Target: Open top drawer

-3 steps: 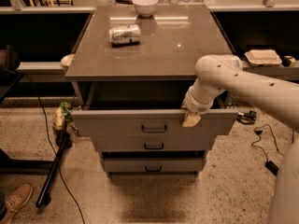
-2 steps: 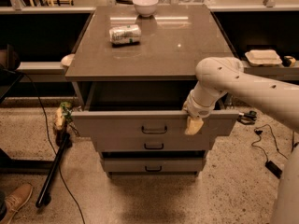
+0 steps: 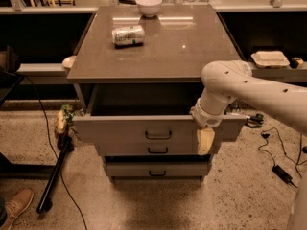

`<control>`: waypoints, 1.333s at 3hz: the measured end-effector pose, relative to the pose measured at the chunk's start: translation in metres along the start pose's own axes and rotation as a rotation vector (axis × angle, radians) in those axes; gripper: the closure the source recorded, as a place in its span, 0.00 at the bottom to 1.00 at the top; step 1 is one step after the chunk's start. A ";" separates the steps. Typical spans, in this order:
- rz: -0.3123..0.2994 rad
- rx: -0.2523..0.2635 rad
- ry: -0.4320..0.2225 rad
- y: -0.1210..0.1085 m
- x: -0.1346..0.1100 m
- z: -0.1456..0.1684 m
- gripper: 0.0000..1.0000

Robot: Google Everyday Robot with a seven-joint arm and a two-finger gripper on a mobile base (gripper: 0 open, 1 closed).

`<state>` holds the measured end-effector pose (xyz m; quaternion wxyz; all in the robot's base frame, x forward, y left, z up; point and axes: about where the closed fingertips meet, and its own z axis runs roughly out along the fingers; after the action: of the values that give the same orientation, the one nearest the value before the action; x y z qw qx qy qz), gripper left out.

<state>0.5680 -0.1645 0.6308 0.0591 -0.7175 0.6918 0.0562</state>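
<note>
The gripper (image 3: 205, 142) points down against the right end of the top drawer (image 3: 124, 128) front; its hold cannot be told. The arm (image 3: 240, 83) reaches in from the right. The drawer stands pulled out. On the cabinet top (image 3: 192, 47) lies a can (image 3: 128, 35); a bowl (image 3: 148, 5) sits at the far edge.

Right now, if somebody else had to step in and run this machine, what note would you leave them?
Gripper: pointing down in front of the top drawer, at the right end of its face and well to the right of the handle. Whether it touches the face cannot be told.
Top drawer: pulled out from under the tabletop, with its dark inside exposed.
Done: the drawer looks partly open.
Left: probably pulling the drawer further out.
Also there: a can on its side and a bowl on the tabletop.
</note>
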 end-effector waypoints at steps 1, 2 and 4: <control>0.037 -0.039 0.033 0.026 0.007 -0.008 0.41; 0.054 -0.042 0.052 0.039 0.009 -0.016 0.64; 0.081 -0.034 0.056 0.055 0.012 -0.023 1.00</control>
<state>0.5131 -0.1821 0.6515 0.0254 -0.6913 0.7204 0.0501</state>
